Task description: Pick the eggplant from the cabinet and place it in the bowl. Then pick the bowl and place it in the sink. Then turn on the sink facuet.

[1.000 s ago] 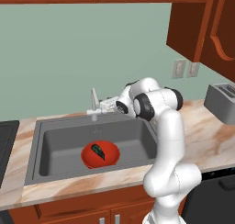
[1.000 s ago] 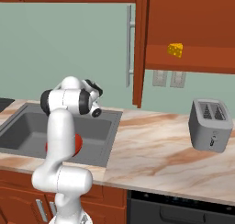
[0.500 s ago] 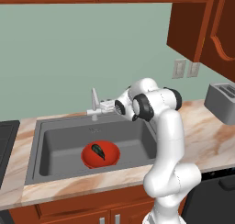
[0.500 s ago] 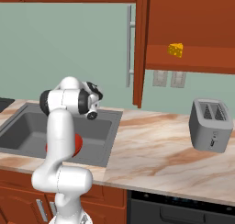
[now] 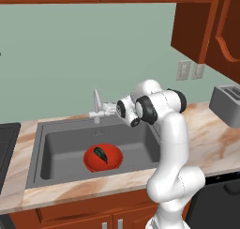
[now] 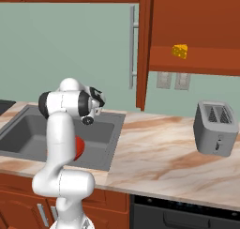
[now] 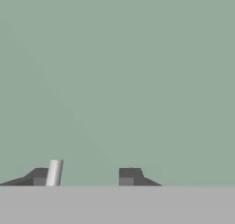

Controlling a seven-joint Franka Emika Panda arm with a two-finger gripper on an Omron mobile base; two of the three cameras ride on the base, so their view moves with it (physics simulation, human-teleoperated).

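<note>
Marbled counter, dark grey rounded sink (image 5: 56,150), glossy eggplant (image 5: 100,153) in round red bowl (image 5: 116,158), hand (image 5: 107,109) open beside faucet lever (image 7: 54,172).

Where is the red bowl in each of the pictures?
Left base view: the red bowl sits in the middle of the sink, with the eggplant inside it.
Right base view: just a red edge of it peeks out from behind the white arm.
Hand view: not in it.
Shared landmark: the sink.
</note>
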